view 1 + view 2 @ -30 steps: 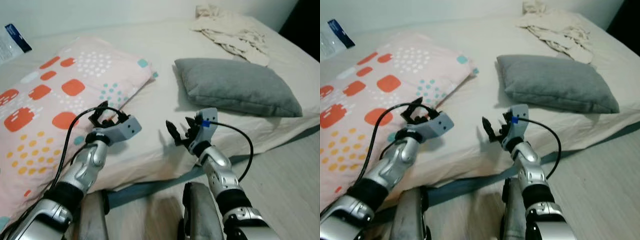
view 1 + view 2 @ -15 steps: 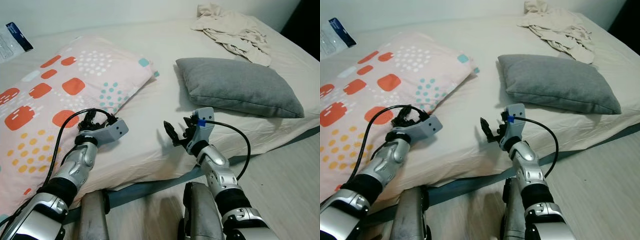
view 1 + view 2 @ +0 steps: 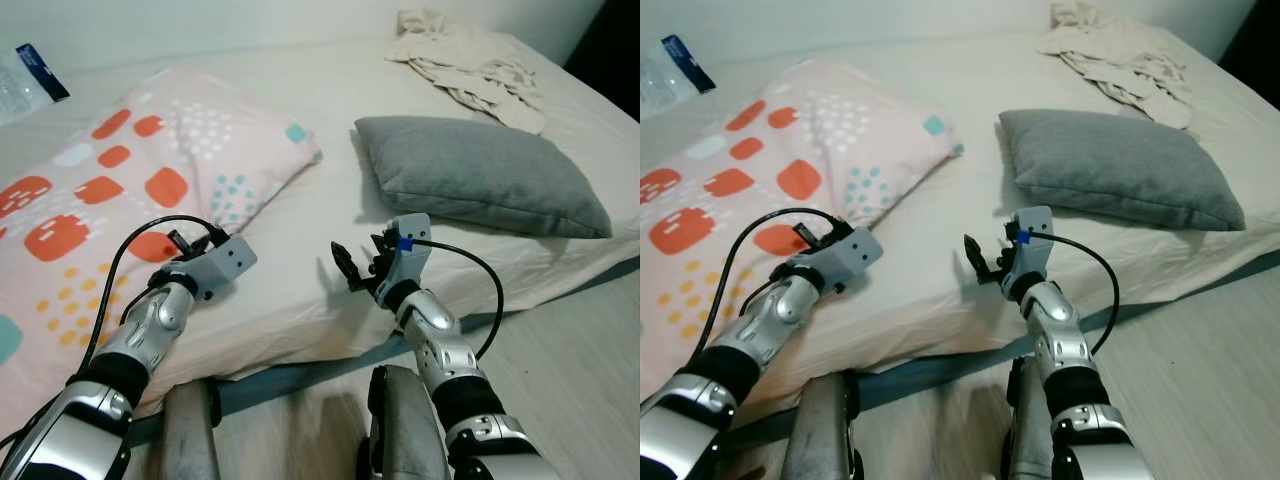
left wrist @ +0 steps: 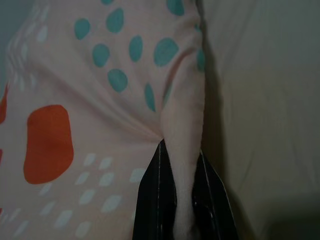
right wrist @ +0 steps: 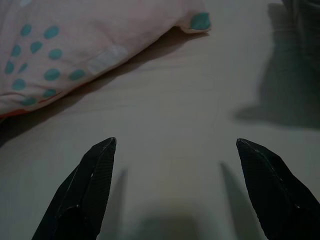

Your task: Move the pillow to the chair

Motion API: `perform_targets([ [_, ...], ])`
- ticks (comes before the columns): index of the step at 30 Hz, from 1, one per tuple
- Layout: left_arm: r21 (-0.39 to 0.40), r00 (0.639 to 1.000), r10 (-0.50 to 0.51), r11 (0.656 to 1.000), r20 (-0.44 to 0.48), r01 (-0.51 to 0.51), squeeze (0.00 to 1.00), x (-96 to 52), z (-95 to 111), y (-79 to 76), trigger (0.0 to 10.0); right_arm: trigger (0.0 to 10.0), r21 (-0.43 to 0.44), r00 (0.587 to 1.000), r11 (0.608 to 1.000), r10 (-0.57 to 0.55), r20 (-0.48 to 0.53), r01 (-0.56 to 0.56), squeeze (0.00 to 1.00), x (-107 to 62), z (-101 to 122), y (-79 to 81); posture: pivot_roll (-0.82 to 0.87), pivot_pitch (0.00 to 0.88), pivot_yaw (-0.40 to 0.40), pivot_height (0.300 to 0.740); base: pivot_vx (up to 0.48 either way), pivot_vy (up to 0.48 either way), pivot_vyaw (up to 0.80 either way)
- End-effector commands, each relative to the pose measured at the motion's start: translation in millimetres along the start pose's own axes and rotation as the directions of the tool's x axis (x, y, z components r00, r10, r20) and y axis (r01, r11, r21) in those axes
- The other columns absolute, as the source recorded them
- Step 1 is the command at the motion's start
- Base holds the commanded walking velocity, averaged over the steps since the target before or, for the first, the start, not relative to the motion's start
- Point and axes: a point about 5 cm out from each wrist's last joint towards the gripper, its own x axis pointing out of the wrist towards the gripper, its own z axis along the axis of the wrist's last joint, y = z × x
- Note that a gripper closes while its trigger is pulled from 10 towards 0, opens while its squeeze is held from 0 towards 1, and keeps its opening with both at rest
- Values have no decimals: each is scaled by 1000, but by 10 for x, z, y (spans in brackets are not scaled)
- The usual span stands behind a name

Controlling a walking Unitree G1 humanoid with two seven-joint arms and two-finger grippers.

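Pink spotty pillow (image 3: 110, 190) lies on bed (image 3: 330, 260). Left pincer (image 4: 182, 200) pinches pillow edge tight. Right pincer (image 5: 175, 195) wide apart, holds nothing, hangs over sheet near grey pillow (image 3: 480, 175).

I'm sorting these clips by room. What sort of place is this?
Most likely a bedroom: a made bed holds a patterned pillow, a grey pillow and crumpled cloth. The left tool pinches the patterned pillow's edge.

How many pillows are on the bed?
2. The big pink pillow with orange and teal spots lies on the robot's left, its edge pinched by the left gripper. The plain grey pillow lies to the right.
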Motion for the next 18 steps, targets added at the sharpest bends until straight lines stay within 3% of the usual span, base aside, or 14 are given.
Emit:
perform_targets([
  [1, 12, 994, -97, 995, 51, 96, 0, -52, 38, -176, 0, 10000, -3, 1000, 1000, 2, -13, -2, 0, -14, -20, -1, 65, 257, -35, 542, 0, 0, 0],
  [6, -150, 952, -193, 961, 236, 232, 0, -289, 81, -79, 0, 10000, 3, 1000, 1000, -2, -10, 2, 0, -16, -21, -11, 75, 258, -36, 542, 0, 0, 0],
  [7, -150, 952, -193, 961, 236, 232, 0, -289, 81, -79, 0, 10000, 3, 1000, 1000, -2, -10, 2, 0, -16, -21, -11, 75, 258, -36, 542, 0, 0, 0],
  [9, -225, 907, -250, 915, 340, 336, 0, -425, 169, -73, 0, 10000, 6, 1000, 1000, 2, -7, -2, 0, -14, -20, 5, 76, 257, -35, 542, 0, 0, 0],
  [10, -225, 907, -250, 915, 340, 336, 0, -425, 169, -73, 0, 10000, 6, 1000, 1000, 2, -7, -2, 0, -14, -20, 5, 76, 257, -35, 542, 0, 0, 0],
  [13, -269, 788, -411, 781, 459, 564, 0, -722, 311, -138, 0, 10000, 9, 1000, 1000, 5, -4, -5, 0, -8, -16, 15, 81, 255, -36, 542, 0, 0, 0],
  [14, -269, 788, -411, 781, 459, 564, 0, -722, 311, -138, 0, 10000, 9, 1000, 1000, 5, -4, -5, 0, -8, -16, 15, 81, 255, -36, 542, 0, 0, 0],
  [15, -271, 741, -469, 724, 481, 634, 0, -821, 349, -175, 0, 10000, 10, 1000, 1000, 5, -3, -5, 0, -7, -16, 14, 85, 255, -38, 542, 0, 0, 0],
  [16, -274, 622, -579, 577, 527, 769, 0, -1054, 448, -244, 0, 10000, 13, 1000, 1000, 6, -3, -6, 0, -3, -16, 18, 87, 253, -41, 542, 0, 0, 0],
  [17, -274, 622, -579, 577, 527, 769, 0, -1054, 448, -244, 0, 10000, 13, 1000, 1000, 6, -3, -6, 0, -3, -16, 18, 87, 253, -41, 542, 0, 0, 0],
  [18, -268, 569, -609, 517, 552, 813, 0, -1159, 507, -260, 0, 10000, 14, 1000, 1000, 8, -2, -8, 0, 2, -16, 24, 88, 253, -43, 542, 0, 0, 0],
])
